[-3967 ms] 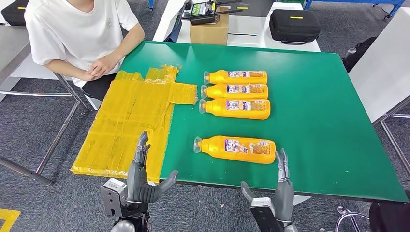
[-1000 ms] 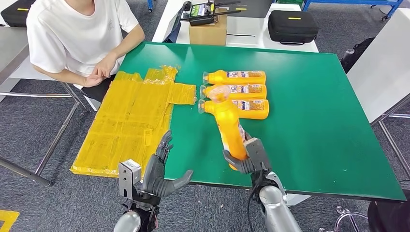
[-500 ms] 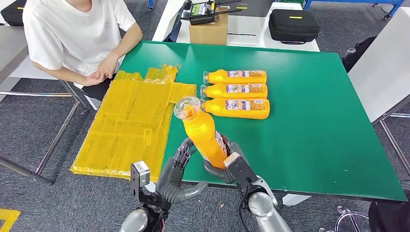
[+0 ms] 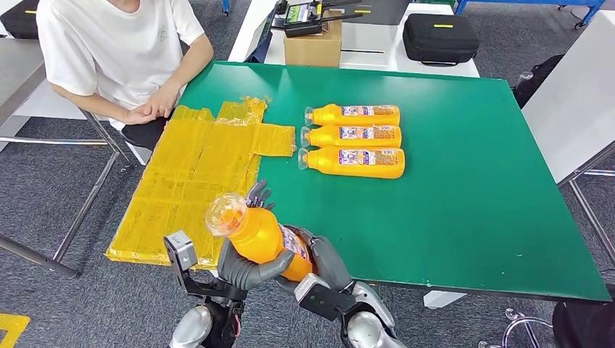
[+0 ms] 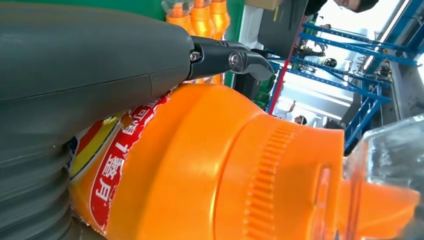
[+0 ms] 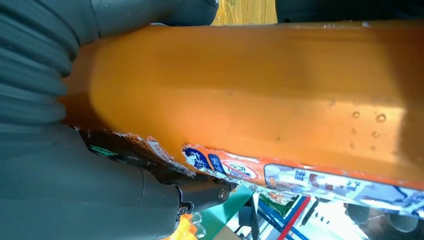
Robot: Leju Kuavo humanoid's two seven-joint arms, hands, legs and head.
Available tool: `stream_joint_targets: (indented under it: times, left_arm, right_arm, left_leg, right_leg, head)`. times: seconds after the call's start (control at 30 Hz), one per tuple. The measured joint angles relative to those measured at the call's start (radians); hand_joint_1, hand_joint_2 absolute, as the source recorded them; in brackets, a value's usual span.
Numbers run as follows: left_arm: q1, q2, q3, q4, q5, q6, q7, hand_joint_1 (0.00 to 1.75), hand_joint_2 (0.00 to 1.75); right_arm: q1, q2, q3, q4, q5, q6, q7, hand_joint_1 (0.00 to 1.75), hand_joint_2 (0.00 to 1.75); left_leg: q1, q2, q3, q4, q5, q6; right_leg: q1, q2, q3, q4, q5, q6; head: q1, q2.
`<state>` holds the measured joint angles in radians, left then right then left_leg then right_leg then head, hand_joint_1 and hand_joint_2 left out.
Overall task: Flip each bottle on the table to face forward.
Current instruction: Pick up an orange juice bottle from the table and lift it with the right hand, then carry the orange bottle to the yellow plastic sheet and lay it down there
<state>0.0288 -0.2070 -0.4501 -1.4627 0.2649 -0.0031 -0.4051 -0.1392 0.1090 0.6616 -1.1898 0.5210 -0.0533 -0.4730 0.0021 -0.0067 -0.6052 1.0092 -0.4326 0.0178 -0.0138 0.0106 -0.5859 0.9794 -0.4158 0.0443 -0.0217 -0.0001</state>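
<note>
Pointing cap up-left: held bottle

Seated person in white shirt, yellow sheet, cardboard box, black case

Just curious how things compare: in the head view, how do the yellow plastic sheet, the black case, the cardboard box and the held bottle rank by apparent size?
1. yellow plastic sheet
2. held bottle, though nearness to the camera inflates it
3. black case
4. cardboard box
</note>
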Motion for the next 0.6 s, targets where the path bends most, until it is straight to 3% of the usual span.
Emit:
stream_joint_targets:
  times: [0.03, 0.1, 0.17, 0.23, 0.27, 0.4, 0.6]
  left_arm:
    - [0.0, 0.0, 0.0, -0.001, 0.001, 0.0, 0.0, 0.0, 1.75]
    - [0.001, 0.0, 0.0, -0.004, 0.008, -0.002, 0.0, 0.82, 1.75]
    - [0.001, 0.001, -0.001, -0.004, 0.033, -0.018, 0.007, 1.69, 1.75]
    - [0.001, 0.002, -0.002, -0.004, 0.075, -0.051, 0.024, 1.75, 1.75]
    - [0.0, 0.003, -0.003, -0.004, 0.097, -0.069, 0.037, 1.75, 1.75]
    - [-0.002, 0.009, -0.002, -0.003, 0.201, -0.138, 0.107, 1.75, 1.75]
    - [-0.003, 0.019, 0.004, 0.005, 0.267, -0.174, 0.142, 1.75, 1.75]
  right_arm:
    - [-0.001, -0.001, 0.004, 0.0, 0.0, 0.0, 0.0, 1.75, 1.75]
    - [-0.002, -0.004, 0.01, 0.0, -0.001, 0.0, 0.0, 1.55, 1.75]
    - [-0.005, -0.007, 0.015, 0.0, -0.003, 0.0, 0.001, 0.69, 1.75]
    - [-0.006, -0.009, 0.019, 0.001, -0.006, 0.0, 0.002, 0.01, 1.75]
    - [-0.006, -0.01, 0.022, 0.001, -0.007, -0.001, 0.003, 0.0, 1.75]
    - [0.004, -0.011, 0.03, 0.002, -0.024, -0.011, 0.012, 0.0, 0.0]
    - [0.017, -0.005, 0.026, 0.001, -0.054, -0.025, 0.021, 0.0, 0.0]
  left_leg:
    - [0.0, 0.0, 0.0, 0.0, 0.0, 0.0]
    - [0.0, 0.0, 0.0, 0.0, 0.0, 0.0]
    - [0.0, 0.0, 0.0, 0.0, 0.0, 0.0]
    - [0.0, 0.0, 0.0, 0.0, 0.0, 0.0]
    - [0.0, 0.0, 0.0, 0.0, 0.0, 0.0]
    - [0.0, 0.0, 0.0, 0.0, 0.0, 0.0]
    - [0.0, 0.0, 0.0, 0.0, 0.0, 0.0]
  right_leg:
    - [0.0, 0.0, 0.0, 0.0, 0.0, 0.0]
    - [0.0, 0.0, 0.0, 0.0, 0.0, 0.0]
    - [0.0, 0.0, 0.0, 0.0, 0.0, 0.0]
    - [0.0, 0.0, 0.0, 0.0, 0.0, 0.0]
    - [0.0, 0.0, 0.0, 0.0, 0.0, 0.0]
    - [0.0, 0.0, 0.0, 0.0, 0.0, 0.0]
    - [0.0, 0.0, 0.0, 0.0, 0.0, 0.0]
  head:
    - [0.0, 0.0]
    - [0.0, 0.0]
    - [0.0, 0.0]
    - [0.0, 0.0]
    - [0.0, 0.0]
    - [0.0, 0.0]
    - [0.0, 0.0]
